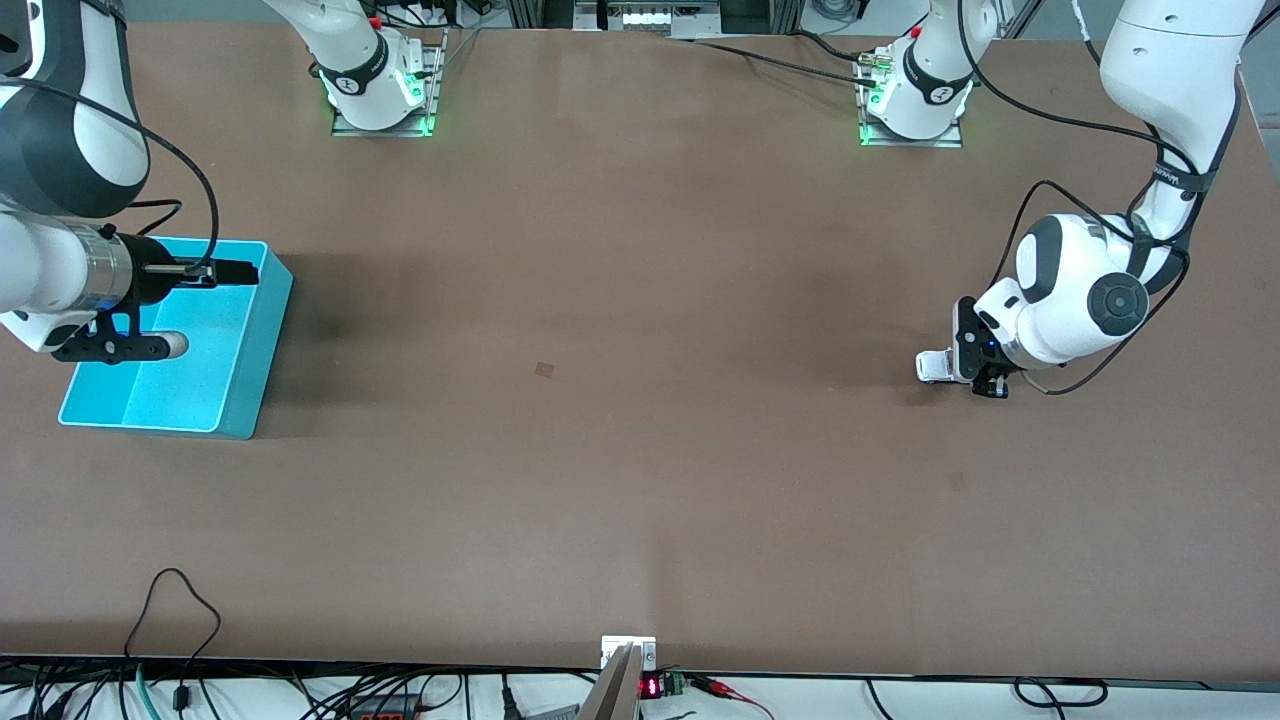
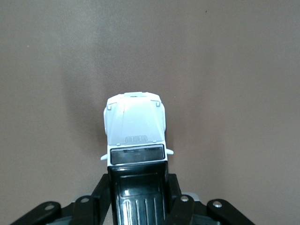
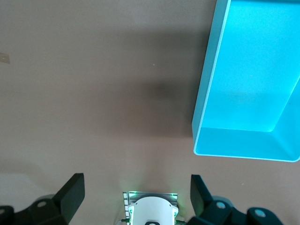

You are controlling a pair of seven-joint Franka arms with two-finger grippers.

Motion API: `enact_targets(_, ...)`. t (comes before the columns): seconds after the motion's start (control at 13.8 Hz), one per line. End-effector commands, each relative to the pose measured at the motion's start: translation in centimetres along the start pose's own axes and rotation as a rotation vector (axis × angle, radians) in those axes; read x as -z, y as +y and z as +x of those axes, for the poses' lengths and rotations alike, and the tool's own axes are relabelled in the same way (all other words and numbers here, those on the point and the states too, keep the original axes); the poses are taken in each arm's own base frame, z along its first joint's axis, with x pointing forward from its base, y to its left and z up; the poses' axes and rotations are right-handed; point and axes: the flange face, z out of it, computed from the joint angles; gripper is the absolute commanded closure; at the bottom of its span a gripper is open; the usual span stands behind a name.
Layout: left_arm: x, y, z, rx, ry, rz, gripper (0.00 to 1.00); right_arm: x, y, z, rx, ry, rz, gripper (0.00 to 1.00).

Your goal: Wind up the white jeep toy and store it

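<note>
Left gripper (image 1: pixel 950 368) sat low at the left arm's end of the counter (image 1: pixel 640 450), about 3 o'clock from the counter's middle, jaws closed on the black rear of the white jeep toy (image 2: pixel 135 126). Nose pointed outward, wheels apparently on the surface, probably so a pull-back could wind it. Right gripper (image 1: pixel 225 272) hovered over the cyan bin (image 1: pixel 255 370) at 9 o'clock, jaws wide apart and empty, waiting; bin looked empty, so storing wasn't done.

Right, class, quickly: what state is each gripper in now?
Left gripper: shut on the small white jeep toy with black roof.
Right gripper: open, holding nothing.
</note>
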Motion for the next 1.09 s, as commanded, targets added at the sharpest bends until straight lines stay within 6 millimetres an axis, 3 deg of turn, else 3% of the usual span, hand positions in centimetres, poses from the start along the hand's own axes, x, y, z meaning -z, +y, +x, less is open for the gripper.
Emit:
enact_targets(0.0, -1.2, 0.2, -1.2, 0.004, -0.002, 0.002, 0.72, 0.4, -0.4, -0.3, 0.016, 0.000, 0.012, 0.00)
enact_targets(1.02, -3.4, 1.2, -8.0, 0.021, -0.051, -0.036, 0.72, 0.4, -0.5, -0.3, 0.015, -0.001, 0.014, 0.00)
